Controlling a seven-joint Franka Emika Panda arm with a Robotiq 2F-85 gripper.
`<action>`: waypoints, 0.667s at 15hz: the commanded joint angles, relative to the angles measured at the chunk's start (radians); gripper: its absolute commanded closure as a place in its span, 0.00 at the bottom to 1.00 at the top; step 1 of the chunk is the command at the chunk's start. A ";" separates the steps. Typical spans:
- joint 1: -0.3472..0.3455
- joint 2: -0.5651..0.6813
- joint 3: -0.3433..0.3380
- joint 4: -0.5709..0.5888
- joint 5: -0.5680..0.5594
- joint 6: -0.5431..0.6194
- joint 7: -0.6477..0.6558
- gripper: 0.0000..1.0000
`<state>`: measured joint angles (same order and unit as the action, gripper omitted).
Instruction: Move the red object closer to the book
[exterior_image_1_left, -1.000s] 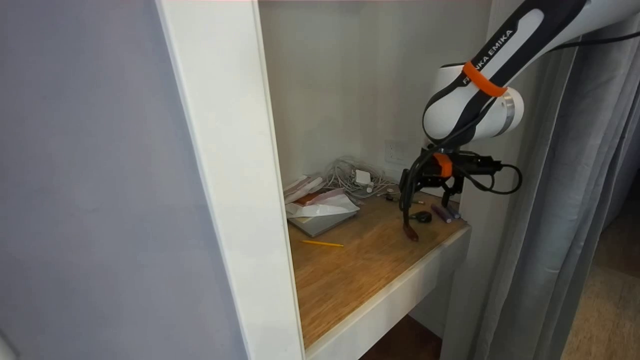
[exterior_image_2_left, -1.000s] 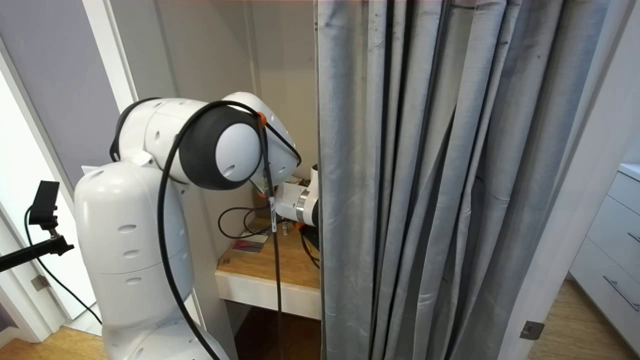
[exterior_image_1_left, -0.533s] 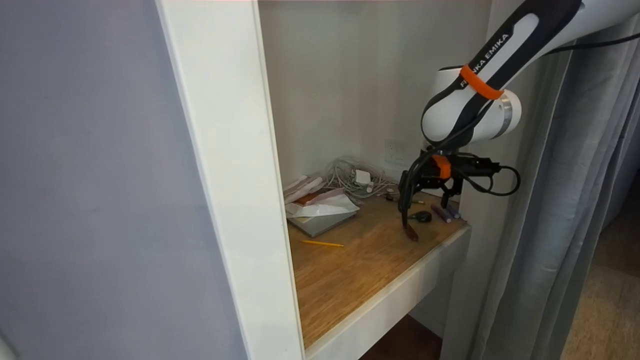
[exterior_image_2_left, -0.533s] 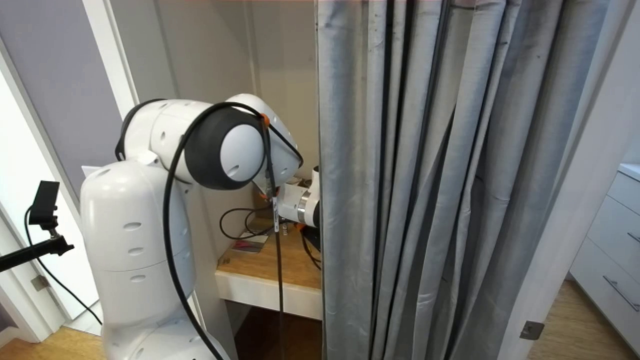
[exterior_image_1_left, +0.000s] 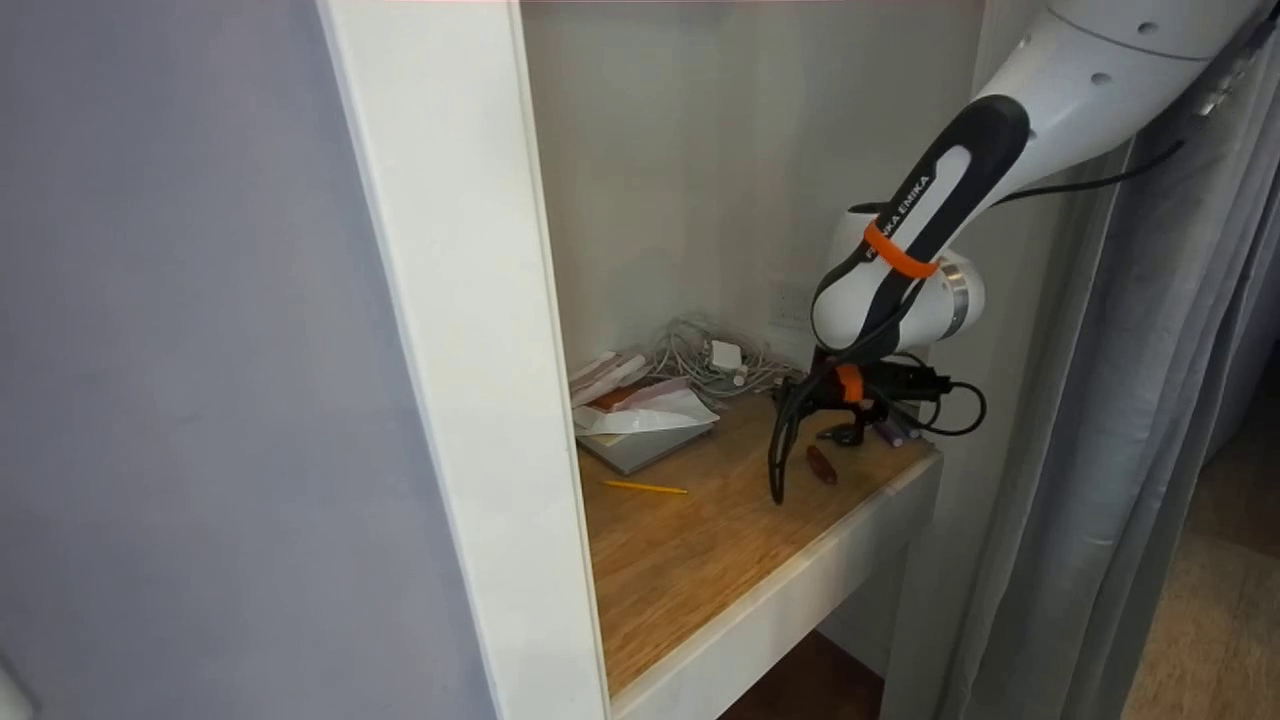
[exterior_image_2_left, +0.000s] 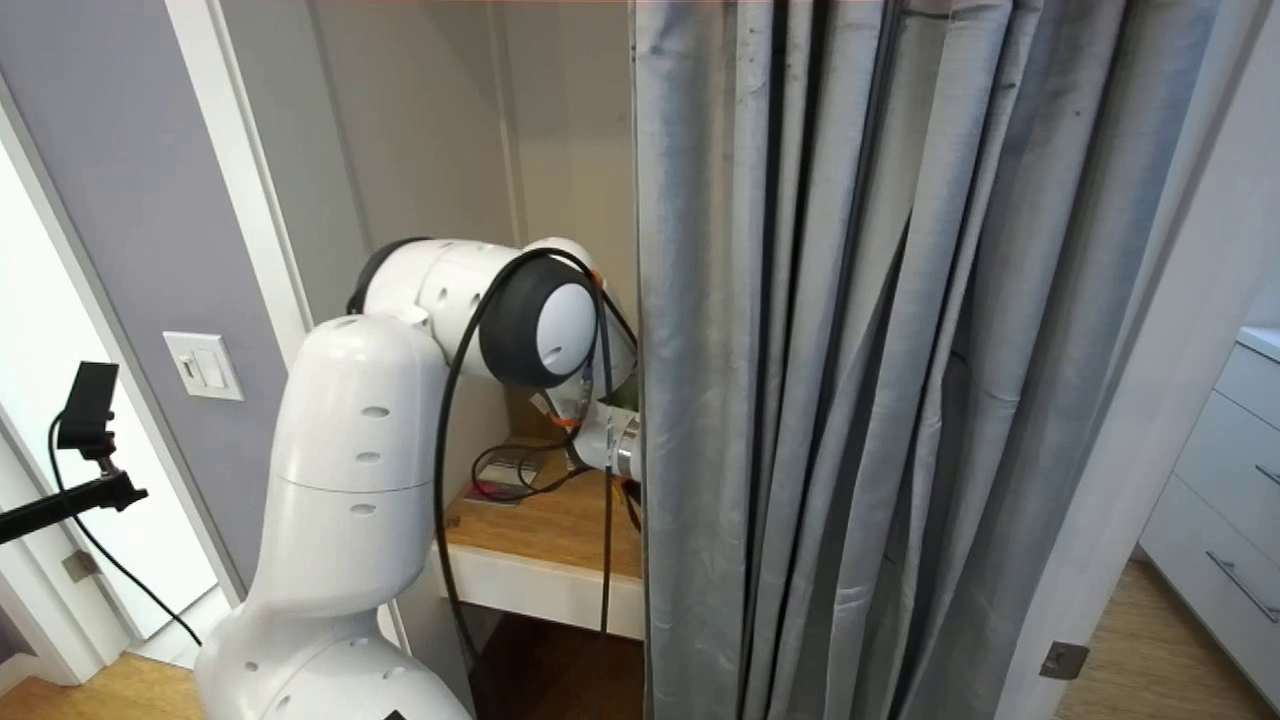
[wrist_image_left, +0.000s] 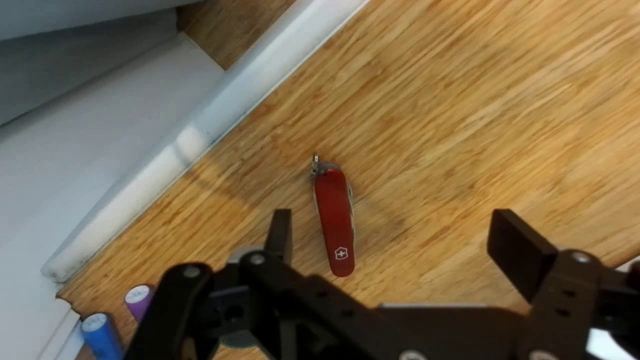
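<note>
The red object is a red pocket knife with a small metal ring. It lies flat on the wooden shelf in the wrist view (wrist_image_left: 335, 220) and near the front edge in an exterior view (exterior_image_1_left: 821, 465). My gripper (wrist_image_left: 390, 230) is open and empty above the shelf; the knife shows between its fingers, nearer the left one. In an exterior view the gripper (exterior_image_1_left: 820, 410) is low, with a hanging cable beside it. The book (exterior_image_1_left: 645, 448) is grey and flat at the shelf's far left, partly under white packaging. A pale cover with red marking shows in an exterior view (exterior_image_2_left: 512, 470).
White packaging (exterior_image_1_left: 660, 410) and tangled white cables (exterior_image_1_left: 690, 350) lie at the back. A yellow pencil (exterior_image_1_left: 645, 487) lies before the book. A black item (exterior_image_1_left: 843, 435) and purple (wrist_image_left: 138, 300) and blue (wrist_image_left: 102, 335) sticks lie near the knife. A curtain (exterior_image_2_left: 850, 350) hides much of the arm.
The arm has come down and moved left in an exterior view, bringing the gripper lower over the shelf. The hanging cable has shifted left of the knife. The knife and book have not moved.
</note>
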<state>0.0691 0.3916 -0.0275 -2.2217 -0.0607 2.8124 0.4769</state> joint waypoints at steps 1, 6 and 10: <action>0.059 0.149 -0.077 0.119 0.022 0.075 0.022 0.00; 0.038 0.277 -0.061 0.227 0.118 0.126 -0.026 0.00; 0.049 0.338 -0.082 0.287 0.149 0.139 -0.040 0.32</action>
<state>0.1017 0.6726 -0.0892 -1.9999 0.0517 2.9321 0.4588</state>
